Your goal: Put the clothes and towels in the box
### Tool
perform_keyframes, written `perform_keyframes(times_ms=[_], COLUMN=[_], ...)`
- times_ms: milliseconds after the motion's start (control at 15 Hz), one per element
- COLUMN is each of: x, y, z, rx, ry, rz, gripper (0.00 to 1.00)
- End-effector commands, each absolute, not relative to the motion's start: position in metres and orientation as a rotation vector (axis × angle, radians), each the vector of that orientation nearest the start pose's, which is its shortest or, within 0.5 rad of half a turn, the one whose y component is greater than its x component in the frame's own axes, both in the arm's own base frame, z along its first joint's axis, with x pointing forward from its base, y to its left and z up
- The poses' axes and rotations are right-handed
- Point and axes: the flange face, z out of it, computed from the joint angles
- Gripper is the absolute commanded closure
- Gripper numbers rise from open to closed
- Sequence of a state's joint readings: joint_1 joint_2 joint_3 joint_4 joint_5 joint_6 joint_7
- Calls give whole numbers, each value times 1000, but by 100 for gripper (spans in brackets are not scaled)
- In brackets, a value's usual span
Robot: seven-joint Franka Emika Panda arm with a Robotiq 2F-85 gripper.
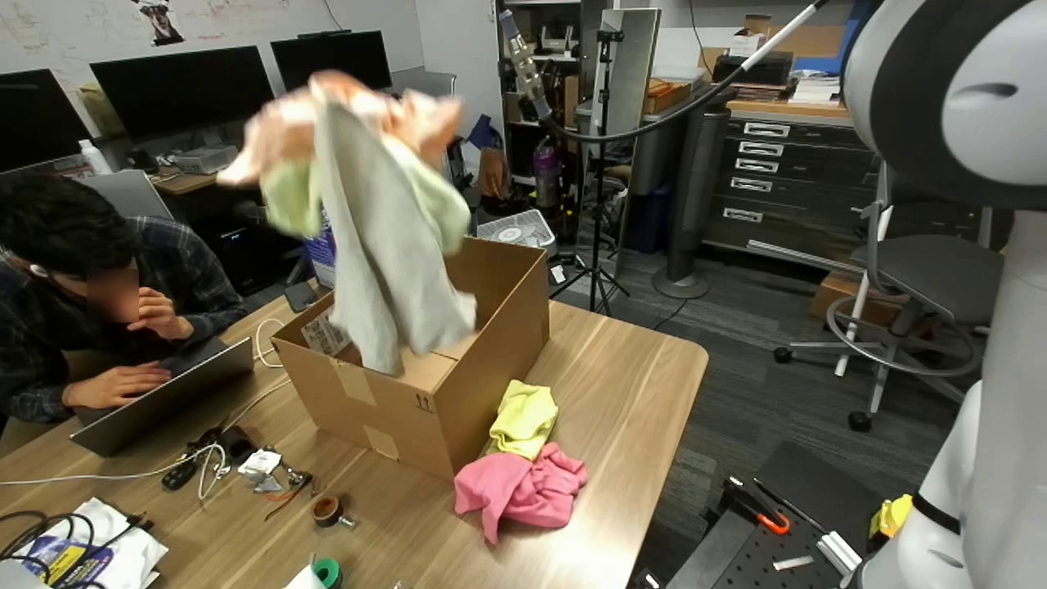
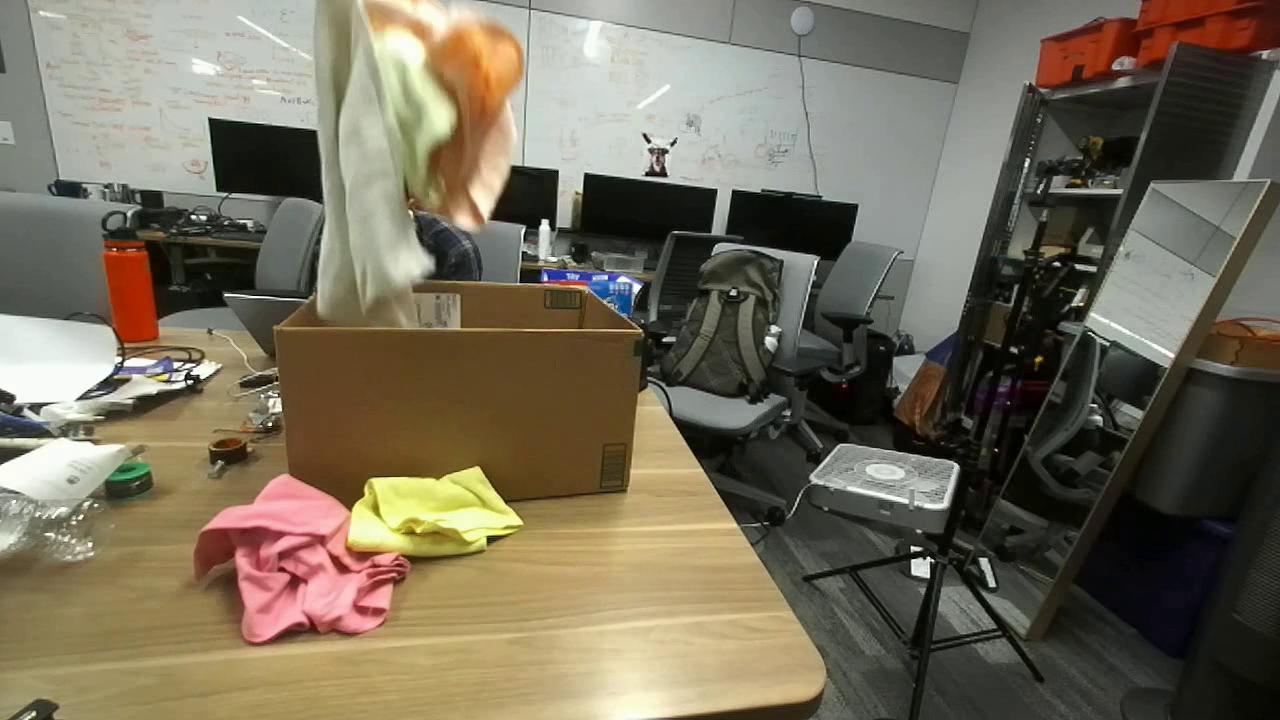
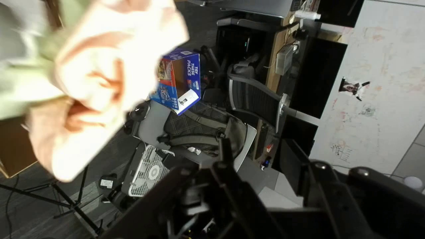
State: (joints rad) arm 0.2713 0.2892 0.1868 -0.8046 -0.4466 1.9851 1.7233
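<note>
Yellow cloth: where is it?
In an exterior view, the yellow cloth lies on the table in front of the box, right of the pink cloth.

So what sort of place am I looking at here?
Most likely a robotics lab or shared office, judging by the whiteboard with writing on it, the monitors below it and the robot arm.
</note>
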Motion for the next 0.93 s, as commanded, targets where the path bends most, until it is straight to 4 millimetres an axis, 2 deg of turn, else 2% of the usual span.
perform_keyframes(times_ms=[0,200,267,600,733,867], x=[564,558,555,533,526,521], y=[215,216,217,215,202,180], z=[884,889,891,898,895,890], rx=[-1823,-1824,-1834,-1965,-2051,-2128], ry=[1454,1430,1415,1309,1270,1250], rz=[-978,-968,-963,-916,-896,-890], gripper=[27,5,0,0,0,0])
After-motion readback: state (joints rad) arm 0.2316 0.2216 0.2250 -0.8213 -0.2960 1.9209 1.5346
